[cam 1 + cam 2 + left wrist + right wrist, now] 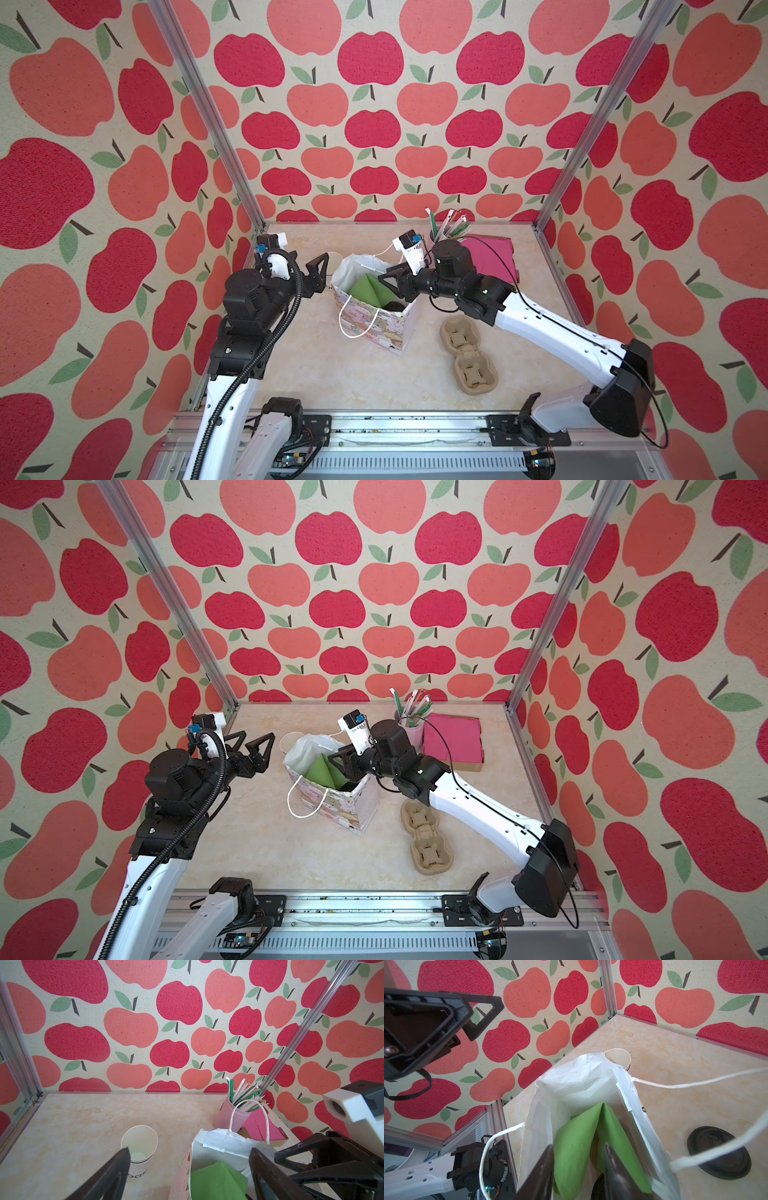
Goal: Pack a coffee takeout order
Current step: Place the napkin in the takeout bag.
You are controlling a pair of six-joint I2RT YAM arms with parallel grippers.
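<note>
A patterned gift bag (374, 328) (332, 804) stands open mid-table. The green napkin (372, 289) (577, 1147) stands folded inside it. My right gripper (392, 282) (578, 1146) hangs in the bag's mouth, open, its fingers either side of one napkin fold without pinching it. My left gripper (318, 270) (190, 1149) is wide open and empty, just left of the bag. The white paper cup (139, 1145) (291, 739) stands lidless behind the bag. Its black lid (718, 1153) lies on the table by the bag. The tan carrier (467, 357) lies under the right arm.
A pink holder of straws (411, 729) (230, 1118) and a stack of pink napkins (492, 257) sit at the back right. The bag's white cord handles (695, 1083) hang loose on both sides. Something dark and round (392, 306) lies low inside the bag.
</note>
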